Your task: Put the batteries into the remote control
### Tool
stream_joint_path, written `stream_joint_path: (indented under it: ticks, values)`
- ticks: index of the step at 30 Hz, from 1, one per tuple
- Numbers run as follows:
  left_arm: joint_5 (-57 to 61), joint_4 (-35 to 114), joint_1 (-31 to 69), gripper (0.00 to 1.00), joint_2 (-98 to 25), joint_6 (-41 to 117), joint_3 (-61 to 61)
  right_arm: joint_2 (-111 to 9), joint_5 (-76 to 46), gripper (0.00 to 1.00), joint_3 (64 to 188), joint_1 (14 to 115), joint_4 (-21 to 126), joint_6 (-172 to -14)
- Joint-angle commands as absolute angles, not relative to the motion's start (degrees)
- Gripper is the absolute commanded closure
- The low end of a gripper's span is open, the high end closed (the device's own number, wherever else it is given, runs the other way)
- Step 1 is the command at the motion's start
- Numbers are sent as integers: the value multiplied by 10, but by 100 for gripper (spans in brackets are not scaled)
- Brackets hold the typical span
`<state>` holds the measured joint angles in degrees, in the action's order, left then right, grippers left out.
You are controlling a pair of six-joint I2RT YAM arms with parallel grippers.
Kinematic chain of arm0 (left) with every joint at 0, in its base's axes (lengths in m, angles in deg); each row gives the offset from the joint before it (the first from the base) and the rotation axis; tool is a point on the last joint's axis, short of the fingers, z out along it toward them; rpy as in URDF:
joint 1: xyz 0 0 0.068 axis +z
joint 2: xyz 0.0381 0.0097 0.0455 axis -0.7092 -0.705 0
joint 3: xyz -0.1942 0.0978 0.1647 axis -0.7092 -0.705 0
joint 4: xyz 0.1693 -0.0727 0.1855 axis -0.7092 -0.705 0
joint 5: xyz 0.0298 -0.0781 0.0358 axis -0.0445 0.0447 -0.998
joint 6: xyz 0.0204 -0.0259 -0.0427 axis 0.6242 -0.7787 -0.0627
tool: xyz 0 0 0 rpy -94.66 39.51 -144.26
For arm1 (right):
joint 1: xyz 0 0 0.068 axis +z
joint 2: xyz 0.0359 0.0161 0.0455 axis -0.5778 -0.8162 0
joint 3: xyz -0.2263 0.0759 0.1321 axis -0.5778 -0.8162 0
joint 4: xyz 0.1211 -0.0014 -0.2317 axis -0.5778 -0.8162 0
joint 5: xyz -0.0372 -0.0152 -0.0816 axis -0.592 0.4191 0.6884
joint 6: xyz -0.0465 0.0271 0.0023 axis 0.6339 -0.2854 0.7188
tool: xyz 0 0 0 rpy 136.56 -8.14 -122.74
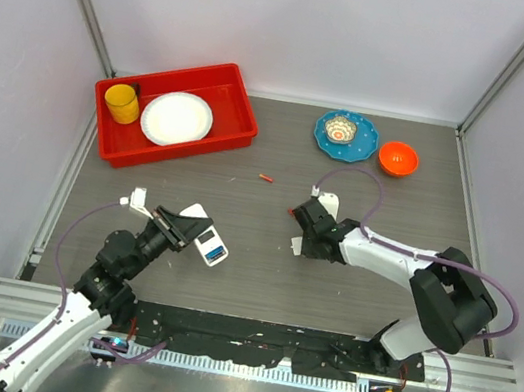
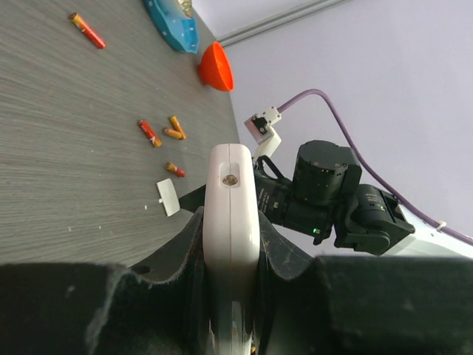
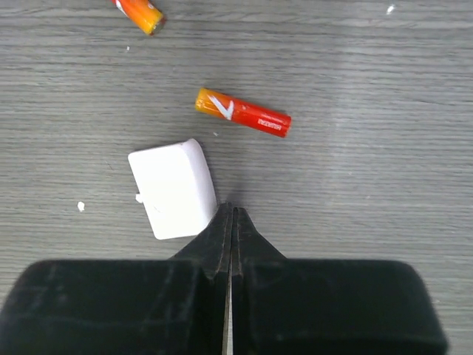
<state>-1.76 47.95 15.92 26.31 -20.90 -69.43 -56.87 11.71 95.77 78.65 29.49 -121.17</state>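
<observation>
1. The left gripper point(image 2: 230, 225) is clamped on the small white rectangular plastic remote control point(image 2: 230, 177). Its black fingers point(image 2: 186, 248) press on both broad faces, so the left wrist view shows the handset edge-on, with a small screw hole near its far end.
2. From above, the remote control point(image 1: 211, 246) sticks out of the left gripper point(image 1: 185, 227) toward the table's middle, with a dark patch and a blue patch facing up. Its free end is held up above the grey wood-grain table point(image 1: 258, 277).
3. The right gripper point(image 3: 231, 218) is fully closed. Its two black fingers point(image 3: 214, 240) are pressed flat together with nothing between them.
4. The tips hang low over the table, just beside the lower right corner of a small white square plastic cover piece point(image 3: 174, 188) lying flat. Whether they touch it cannot be told.
5. One orange-red cylindrical battery point(image 3: 242, 112) lies on the table just beyond the cover piece, apart from it. Another battery point(image 3: 139, 15) shows at the top edge of the right wrist view.
6. In the left wrist view, four batteries point(image 2: 149, 133) lie near the cover piece and a fifth point(image 2: 87, 29) lies well apart, farther back.
</observation>
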Motion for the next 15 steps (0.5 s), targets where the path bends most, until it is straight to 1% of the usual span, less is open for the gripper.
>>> stream_joint_path:
  ticks: [1, 5, 10, 15]
  values:
    - [-14, 521, 157, 100, 243, -201, -702, -580, 97, 99, 955, 783, 356, -1217]
    - [-16, 527, 157, 100, 227, -199, -699, -591, 78, 99, 951, 784, 371, -1212]
    - [-17, 534, 158, 100, 218, -197, -697, -602, 26, 99, 953, 789, 390, -1225]
    - [-17, 535, 157, 100, 221, -198, -699, -642, 11, 99, 985, 814, 391, -1232]
